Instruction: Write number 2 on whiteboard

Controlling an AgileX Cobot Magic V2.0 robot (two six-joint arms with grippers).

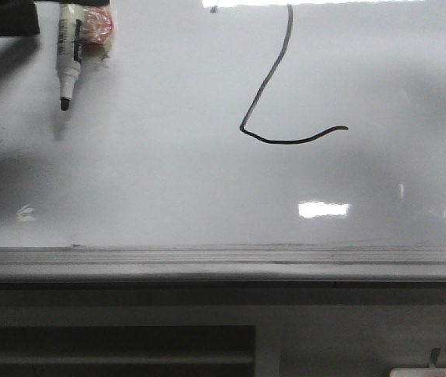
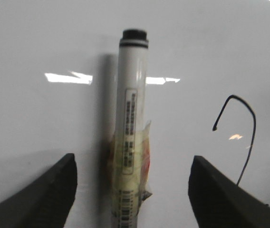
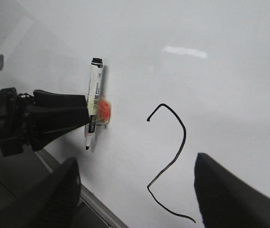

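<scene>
The number 2 (image 1: 286,143) is a thin black line on the whiteboard (image 1: 168,181), with a long slanted stroke, a sharp corner and a wavy tail. It also shows in the left wrist view (image 2: 254,133) and the right wrist view (image 3: 184,137). A white marker pen (image 1: 70,47) with a black tip and a taped red-and-yellow wad rests against the board at the far left. My left gripper (image 2: 133,159) is open, with the pen (image 2: 132,109) between its wide-apart jaws and untouched. My right gripper (image 3: 137,160) is open and empty over the lower part of the 2.
A grey ledge (image 1: 223,263) runs along the board's near edge, with a dark slatted panel (image 1: 113,349) below it. A dark part of the left arm (image 1: 3,16) sits at the far-left corner. A white object (image 1: 431,371) shows at the near right.
</scene>
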